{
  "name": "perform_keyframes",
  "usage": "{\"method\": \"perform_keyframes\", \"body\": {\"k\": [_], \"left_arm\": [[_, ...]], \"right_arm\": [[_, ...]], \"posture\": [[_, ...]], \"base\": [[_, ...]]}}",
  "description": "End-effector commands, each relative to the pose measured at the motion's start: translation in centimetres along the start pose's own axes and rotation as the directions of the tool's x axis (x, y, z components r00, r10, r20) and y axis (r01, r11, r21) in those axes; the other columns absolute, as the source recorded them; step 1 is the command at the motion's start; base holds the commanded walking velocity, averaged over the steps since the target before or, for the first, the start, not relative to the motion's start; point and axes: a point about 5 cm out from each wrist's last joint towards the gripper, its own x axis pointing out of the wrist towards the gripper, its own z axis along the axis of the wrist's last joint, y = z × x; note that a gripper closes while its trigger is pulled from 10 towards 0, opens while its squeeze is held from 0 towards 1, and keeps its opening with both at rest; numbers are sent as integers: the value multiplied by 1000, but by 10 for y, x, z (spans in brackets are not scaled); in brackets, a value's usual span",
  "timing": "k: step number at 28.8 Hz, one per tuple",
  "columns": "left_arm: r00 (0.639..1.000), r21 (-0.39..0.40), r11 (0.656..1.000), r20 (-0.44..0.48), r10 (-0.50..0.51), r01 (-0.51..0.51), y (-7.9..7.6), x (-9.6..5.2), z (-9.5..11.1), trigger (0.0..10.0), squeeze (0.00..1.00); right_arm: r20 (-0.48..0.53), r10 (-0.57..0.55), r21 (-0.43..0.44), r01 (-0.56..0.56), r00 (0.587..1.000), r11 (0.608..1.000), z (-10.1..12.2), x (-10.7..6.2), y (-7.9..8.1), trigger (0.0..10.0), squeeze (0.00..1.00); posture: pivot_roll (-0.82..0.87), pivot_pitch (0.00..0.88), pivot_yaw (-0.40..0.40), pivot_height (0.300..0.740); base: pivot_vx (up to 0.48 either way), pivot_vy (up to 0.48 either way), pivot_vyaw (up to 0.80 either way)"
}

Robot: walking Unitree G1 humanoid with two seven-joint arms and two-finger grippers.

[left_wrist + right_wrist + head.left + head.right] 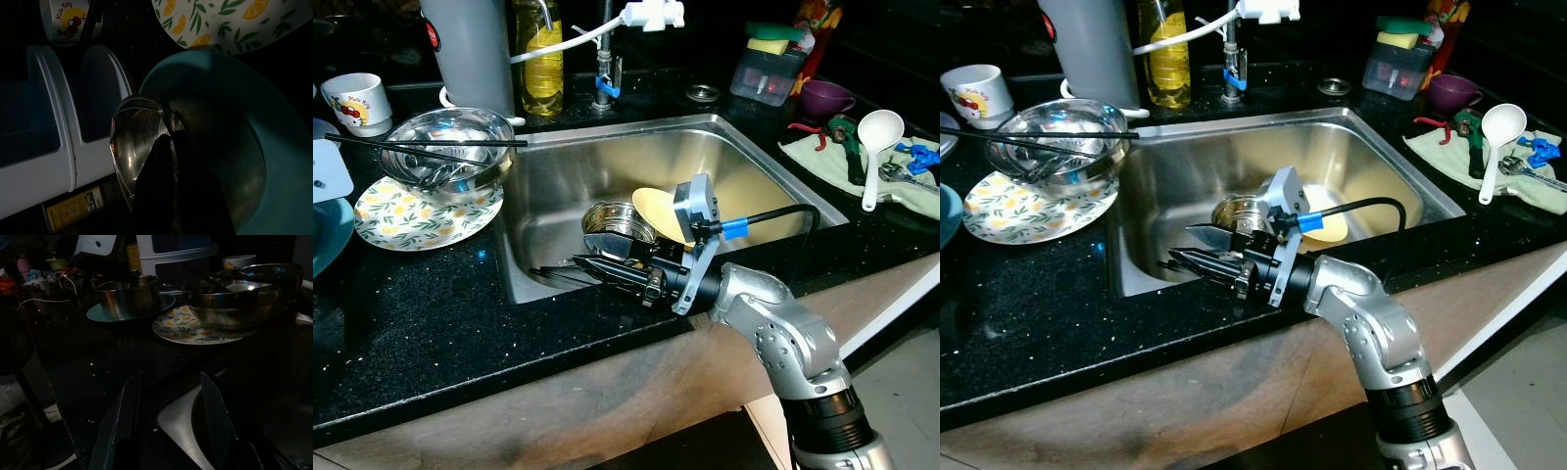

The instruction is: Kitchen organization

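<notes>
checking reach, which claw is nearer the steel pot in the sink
Right. The right claw hangs open above the sink's front edge, just beside the steel pot. The left claw is over a teal plate on the counter.

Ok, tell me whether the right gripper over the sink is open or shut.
Open. The right gripper has its two black fingers spread apart, holding nothing, above the steel sink.

My head eyes look down on the sink (pixel 705 157) and counter (pixel 421 304), while both wrist cameras sit close along my jaws, sharing the patterned plate (pixel 186 325).
</notes>
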Motion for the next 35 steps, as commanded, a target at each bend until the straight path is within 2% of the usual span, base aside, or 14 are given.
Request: {"method": "perform_keyframes", "body": {"k": [1,9,11,13,19,20,21,23,25,26,28,29,32,35], "left_arm": [[1000,6,1000,-10,-5,5,-1,1,-1,0,0],[995,-31,996,46,87,-86,14,-4,5,0,0],[975,-128,976,113,190,-175,31,-11,14,0,0],[964,-173,965,141,223,-198,36,-14,18,0,0],[892,-435,883,309,330,-176,56,-26,40,0,0],[862,-499,852,351,366,-158,62,-29,46,0,0],[862,-499,852,351,366,-158,62,-29,46,0,0],[809,-569,810,405,426,-142,73,-35,55,0,0],[724,-618,777,480,495,-122,85,-44,66,0,0],[724,-618,777,480,495,-122,85,-44,66,0,0],[632,-658,748,544,552,-87,94,-54,77,0,0],[632,-658,748,544,552,-87,94,-54,77,0,0],[522,-686,727,608,599,-34,101,-67,88,0,0],[493,-701,713,613,617,-22,103,-70,90,0,0]], "right_arm": [[-5,17,2,-17,1000,1000,-2,-1,4,10000,0],[-1,21,5,-21,1000,1000,-2,-1,4,10000,0],[5,21,9,-21,1000,1000,-1,-1,4,10000,0],[6,22,10,-22,1000,1000,-1,-1,4,10000,0],[10,25,15,-25,1000,1000,-1,0,4,10000,0],[12,27,17,-27,1000,999,-1,0,5,10000,0],[12,27,17,-27,1000,999,-1,0,5,10000,0],[14,28,19,-28,1000,999,-1,0,5,10000,0],[16,27,20,-28,1000,999,0,-1,5,10000,0],[16,27,20,-28,1000,999,0,-1,5,10000,0],[19,27,23,-28,999,999,0,-1,5,10000,0],[19,27,23,-28,999,999,0,-1,5,10000,0],[22,26,27,-26,999,999,0,-1,5,10000,0],[24,25,29,-26,999,999,0,-2,5,10000,0]], "posture": [[11,176,-64,740],[10,171,-65,740],[13,168,-67,740],[12,169,-65,740],[14,168,-65,740],[13,168,-64,740],[13,168,-64,740],[13,168,-63,740],[11,169,-62,740],[11,169,-62,740],[10,171,-62,740],[10,171,-62,740],[9,174,-61,740],[9,174,-61,740]], "base": [[0,0,0],[0,0,0],[0,0,0],[0,0,0],[0,0,0],[0,0,0],[0,0,0],[0,0,0],[0,0,0],[0,0,0],[0,0,0],[0,0,0],[0,0,0],[0,0,0]]}}
